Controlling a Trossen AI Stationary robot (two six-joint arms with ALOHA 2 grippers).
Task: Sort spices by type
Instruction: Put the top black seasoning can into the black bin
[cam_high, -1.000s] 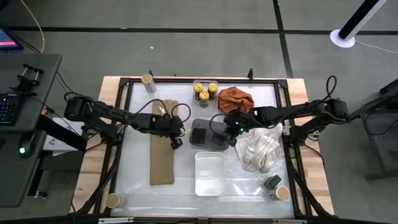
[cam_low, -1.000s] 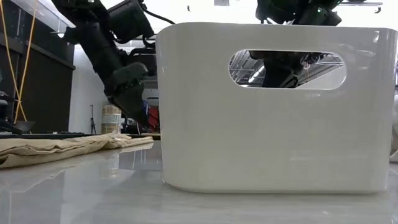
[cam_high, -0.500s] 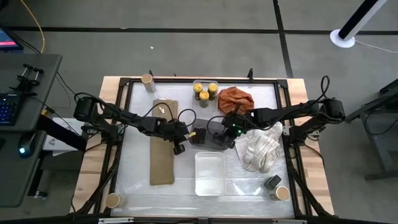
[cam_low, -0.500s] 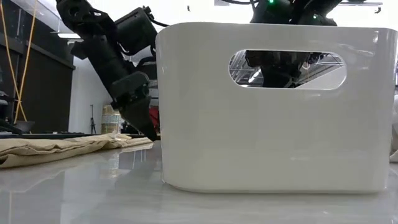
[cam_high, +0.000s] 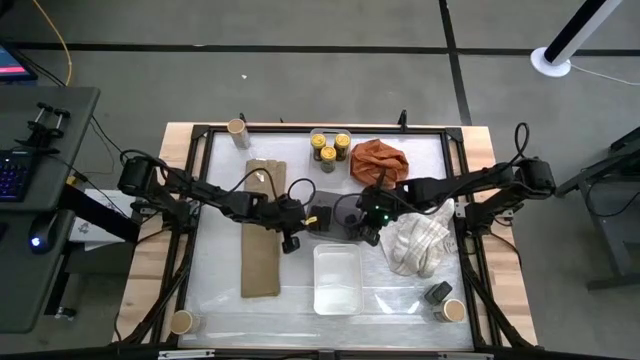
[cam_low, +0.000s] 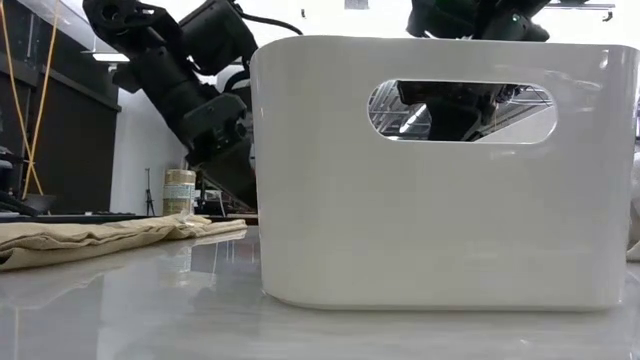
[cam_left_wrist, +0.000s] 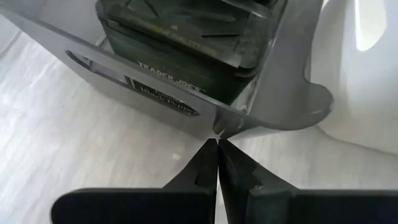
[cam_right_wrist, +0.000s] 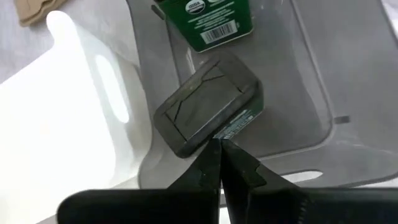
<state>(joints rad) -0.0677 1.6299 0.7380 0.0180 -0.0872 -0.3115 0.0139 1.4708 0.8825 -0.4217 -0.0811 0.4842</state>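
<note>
- Grey concrete floor surrounds a wooden-edged table with a glossy white top (cam_high: 225, 290); a white pole base stands on the floor beyond the far right corner.
- Left gripper (cam_left_wrist: 217, 144): fingers pressed together, holding nothing, tips touching the corner rim of the translucent grey plastic tray (cam_left_wrist: 273, 93) at table centre.
- Right gripper (cam_right_wrist: 217, 144): also fully closed and empty, tips at the edge of a dark grey rectangular tin (cam_right_wrist: 208, 114) lying tilted inside the same tray.
- Second dark tin with a green label (cam_right_wrist: 205, 18) lies in that tray just beyond the first; the left wrist view shows a tin's printed side through the tray wall.
- Third dark grey tin (cam_high: 437, 293) sits near the table's front right corner, just beside a round tan-topped tub (cam_high: 454, 310).
- Other two tan-topped tubs: one at the far left corner (cam_high: 237, 128), one at the front left corner (cam_high: 182, 322).
- Three jars with yellow lids (cam_high: 328, 148) clustered at the far edge, centre; whether they touch one another is unclear from above.
- Also present: white rectangular plastic bin (cam_high: 337, 278) just in front of the grey tray, folded tan cloth (cam_high: 261, 235), crumpled rust-orange cloth (cam_high: 379, 158), crumpled white cloth (cam_high: 418, 240).
- Low view is mostly filled by the white bin's handle-slotted wall.
</note>
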